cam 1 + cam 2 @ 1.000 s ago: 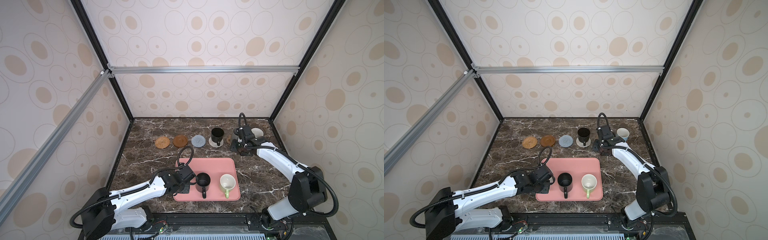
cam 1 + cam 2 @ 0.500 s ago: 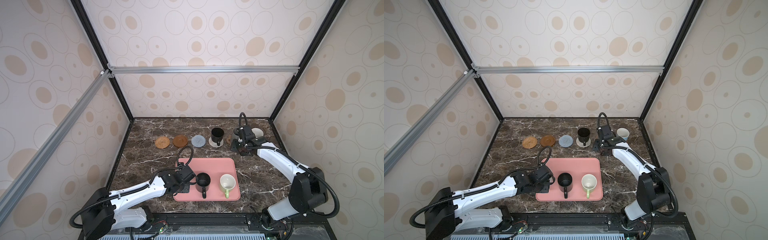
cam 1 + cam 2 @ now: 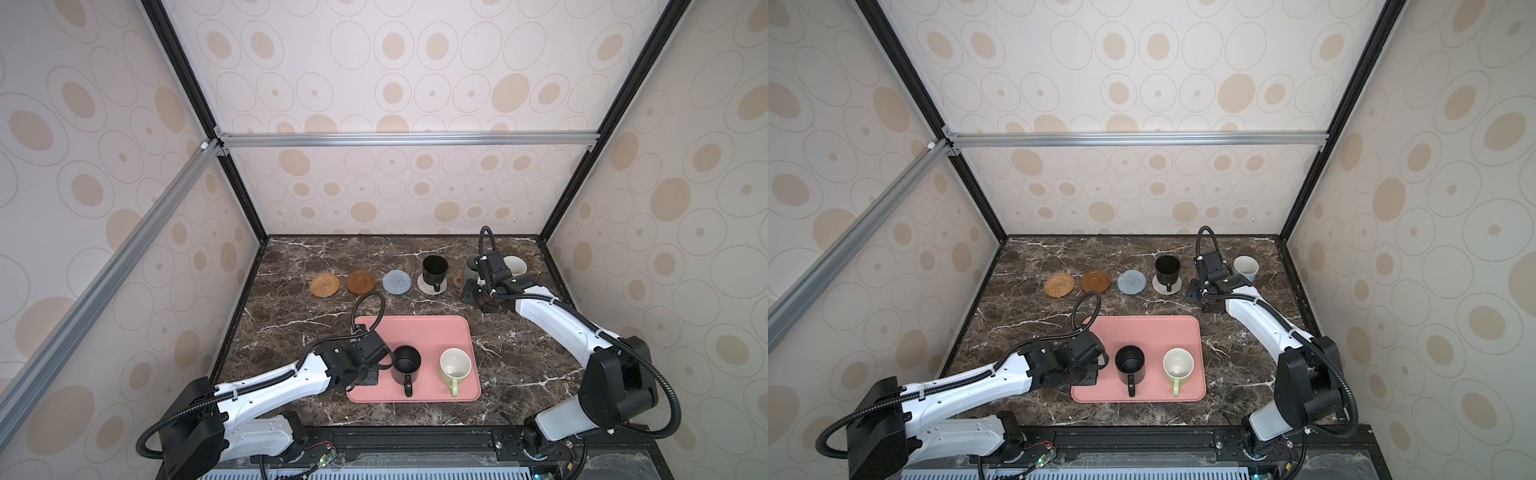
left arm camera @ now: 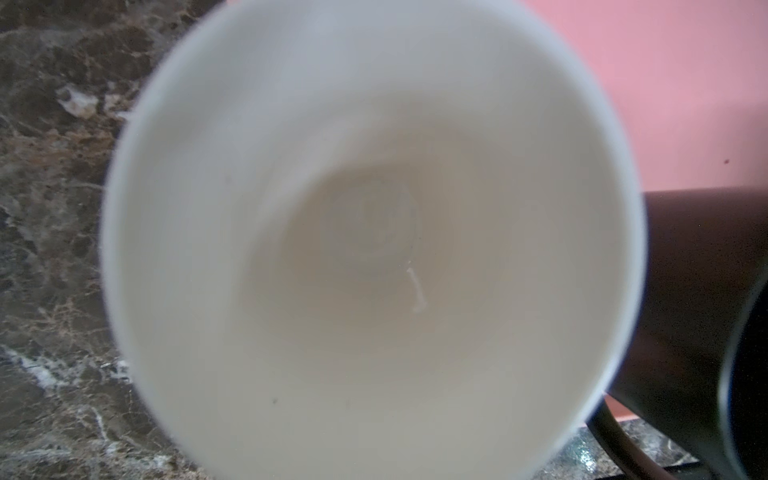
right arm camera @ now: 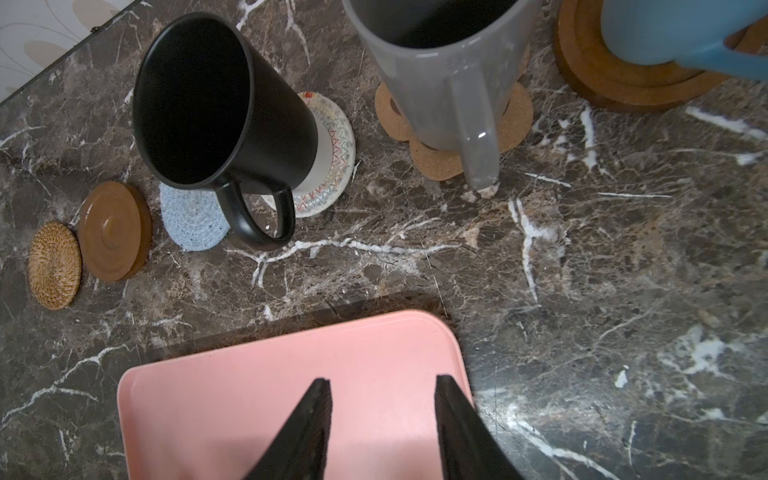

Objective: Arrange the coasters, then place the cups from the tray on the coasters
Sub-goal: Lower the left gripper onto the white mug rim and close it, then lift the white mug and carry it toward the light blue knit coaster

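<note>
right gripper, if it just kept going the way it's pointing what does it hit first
Most likely the tray: the right gripper, open and empty, points down at its far right corner. Depth is unclear, so it might instead land on the table just past that rim.

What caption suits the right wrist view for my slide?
Open right gripper hovering by pink tray; black mug on cream coaster, grey mug on paw coaster; rattan coaster, brown coaster, blue coaster bare.
</note>
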Motion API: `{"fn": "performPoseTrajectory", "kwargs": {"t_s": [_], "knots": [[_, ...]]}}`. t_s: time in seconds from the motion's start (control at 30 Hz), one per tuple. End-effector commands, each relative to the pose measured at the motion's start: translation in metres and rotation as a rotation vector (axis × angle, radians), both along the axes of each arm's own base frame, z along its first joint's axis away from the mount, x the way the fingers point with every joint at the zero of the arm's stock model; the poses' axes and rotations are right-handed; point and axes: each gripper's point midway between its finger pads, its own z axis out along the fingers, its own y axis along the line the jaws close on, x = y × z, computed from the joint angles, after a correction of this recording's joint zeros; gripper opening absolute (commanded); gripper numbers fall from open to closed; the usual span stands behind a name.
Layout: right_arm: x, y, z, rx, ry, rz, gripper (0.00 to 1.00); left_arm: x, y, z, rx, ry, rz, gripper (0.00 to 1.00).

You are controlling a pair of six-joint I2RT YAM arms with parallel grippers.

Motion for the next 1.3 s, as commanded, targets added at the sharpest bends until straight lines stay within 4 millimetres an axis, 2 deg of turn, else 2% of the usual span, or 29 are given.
{"fn": "performPoseTrajectory", "kwargs": {"t_s": [0.0, 0.6, 1.0, 1.27], "knots": [[-0.006, -0.005, 0.003, 0.002, 0.002, -0.019, 0.44, 0.016, -0.006, 0.023, -0.04, -0.08, 0.038, 0.1], [-0.01, -0.011, 0.003, -0.024, -0.005, -0.014, 0.44, 0.062, -0.017, 0.047, -0.03, -0.136, 0.032, 0.09], [-0.013, -0.01, -0.001, -0.012, 0.01, -0.009, 0.44, 0.106, -0.035, 0.061, -0.034, -0.186, -0.013, 0.08], [-0.017, -0.011, 0.007, -0.01, 0.0, -0.006, 0.44, 0.141, -0.036, 0.063, -0.033, -0.214, -0.002, 0.07]]}}
